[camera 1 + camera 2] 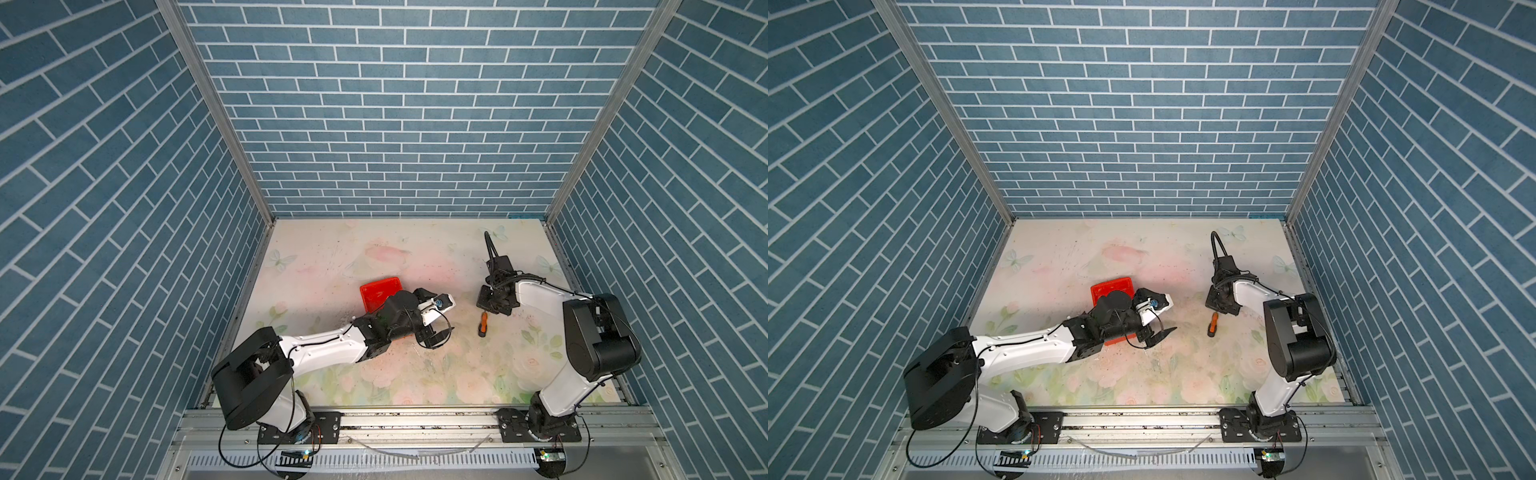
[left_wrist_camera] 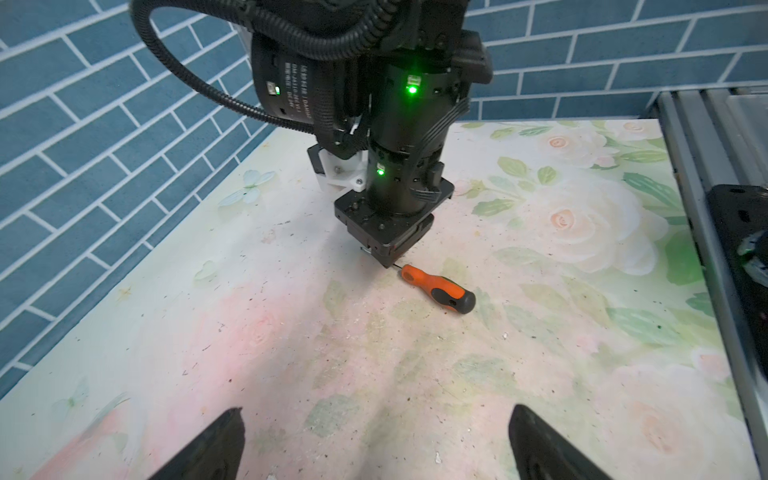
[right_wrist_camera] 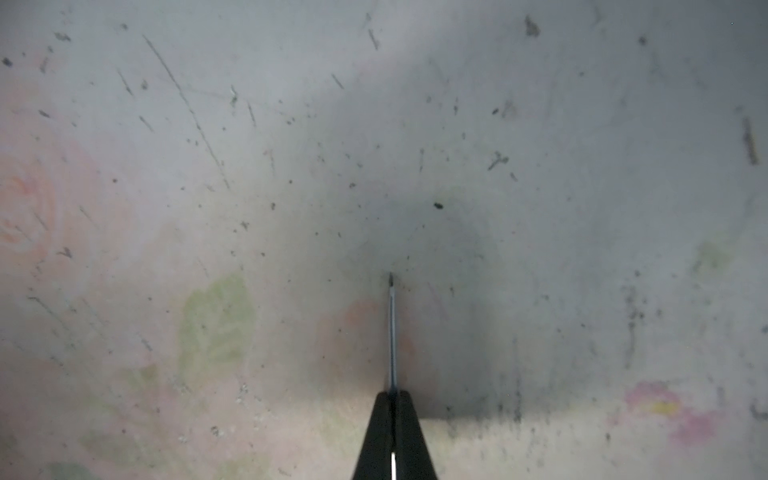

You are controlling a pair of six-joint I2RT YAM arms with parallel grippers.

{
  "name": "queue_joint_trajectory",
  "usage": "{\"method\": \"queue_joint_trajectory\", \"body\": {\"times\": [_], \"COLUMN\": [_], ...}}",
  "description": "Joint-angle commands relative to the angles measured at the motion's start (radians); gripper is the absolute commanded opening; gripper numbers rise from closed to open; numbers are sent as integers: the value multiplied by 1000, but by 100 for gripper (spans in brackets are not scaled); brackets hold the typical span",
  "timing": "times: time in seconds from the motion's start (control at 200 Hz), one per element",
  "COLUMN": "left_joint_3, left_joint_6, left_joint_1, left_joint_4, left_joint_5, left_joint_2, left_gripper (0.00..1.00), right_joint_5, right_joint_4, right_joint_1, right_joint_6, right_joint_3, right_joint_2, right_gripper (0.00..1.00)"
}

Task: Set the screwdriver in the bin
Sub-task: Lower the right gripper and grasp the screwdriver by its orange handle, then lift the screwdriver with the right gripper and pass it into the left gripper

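The right hand [image 3: 392,398] is clamped on the screwdriver [image 2: 438,287] shaft, handle down on the floral table [image 1: 332,257]. The left hand [image 2: 376,411] is spread wide nearby, with blue-brick walls [image 1: 395,104] around.

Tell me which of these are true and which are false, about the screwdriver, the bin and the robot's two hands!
1. The screwdriver is already in the bin. False: it lies on the flowery table, apart from the bin.
2. The right hand pinches the screwdriver's thin shaft. True.
3. The left hand is shut. False: it is wide open and empty.
4. The bin is red. True.
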Motion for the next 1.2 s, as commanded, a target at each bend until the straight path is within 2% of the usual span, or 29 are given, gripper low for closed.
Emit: {"method": "queue_joint_trajectory", "body": {"times": [0.0,0.37,0.485,0.715,0.815,0.88,0.995,1.195], "left_joint_3": [-35,-28,-13,24,35,56,65,70], "left_joint_6": [-29,-147,-233,-518,-592,-648,-745,-755], "left_joint_1": [-7,-6,-5,1,22,42,82,98], "left_joint_4": [81,150,165,165,201,193,205,207], "left_joint_5": [-75,-206,-217,-277,-185,-120,-22,67], "left_joint_2": [11,2,-2,-7,-5,-1,-2,-28], "left_gripper": [100,100,100,100,100,100,100,100], "right_joint_5": [2,-32,-77,-243,-360,-494,-656,-817], "right_joint_4": [-4,212,322,501,600,704,886,1053], "right_joint_1": [-2,-5,-6,-10,-16,-26,-44,-50], "right_joint_6": [18,-32,-48,-97,-107,-108,-34,63], "right_joint_3": [2,-126,-180,-233,-246,-265,-294,-296], "right_joint_2": [-42,-251,-324,-457,-499,-515,-518,-486], "right_gripper": [0,0,0,0,0,0,0,0]}}
